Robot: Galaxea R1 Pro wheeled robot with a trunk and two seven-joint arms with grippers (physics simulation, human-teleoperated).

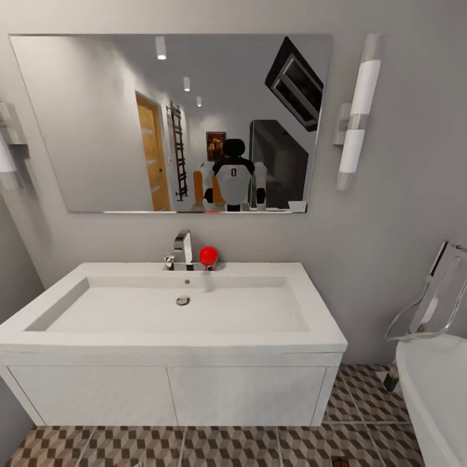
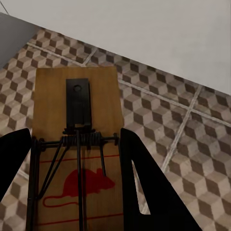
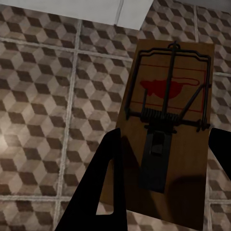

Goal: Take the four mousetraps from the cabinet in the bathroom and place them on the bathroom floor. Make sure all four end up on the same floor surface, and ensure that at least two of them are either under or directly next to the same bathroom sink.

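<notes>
The sink (image 1: 175, 324) is a white, smooth rectangular block hung on the grey wall, with a shallow basin, a round metal drain and two flat door fronts below. A chrome tap (image 1: 183, 250) with a squared spout stands at its back rim, and a glossy red ball (image 1: 208, 255) sits just beside the tap. Above the sink hangs a wide frameless mirror (image 1: 97, 123); a white tube lamp (image 1: 358, 117) is mounted on the wall next to it. Beside the sink, a curved white bathtub (image 1: 434, 389) edge shows, with a chrome fitting above it.

The floor (image 1: 214, 447) under the sink is square tiles printed with brown, beige and white cubes, split by pale grout lines.

The left gripper (image 2: 77, 159) has its two black wedge-shaped fingers (image 2: 144, 187) set against the long sides of a mousetrap (image 2: 77, 106), clamping it: a flat honey-brown wooden board with a dark metal plate, a coiled wire spring and a red mouse print. It hangs over the tiles near the sink's white front.

The right gripper (image 3: 161, 163) likewise pinches a second mousetrap (image 3: 168, 120) between its black fingers (image 3: 106, 187), same wood board, wire bar and red print, above the tiles, with the sink's white front beyond it.
</notes>
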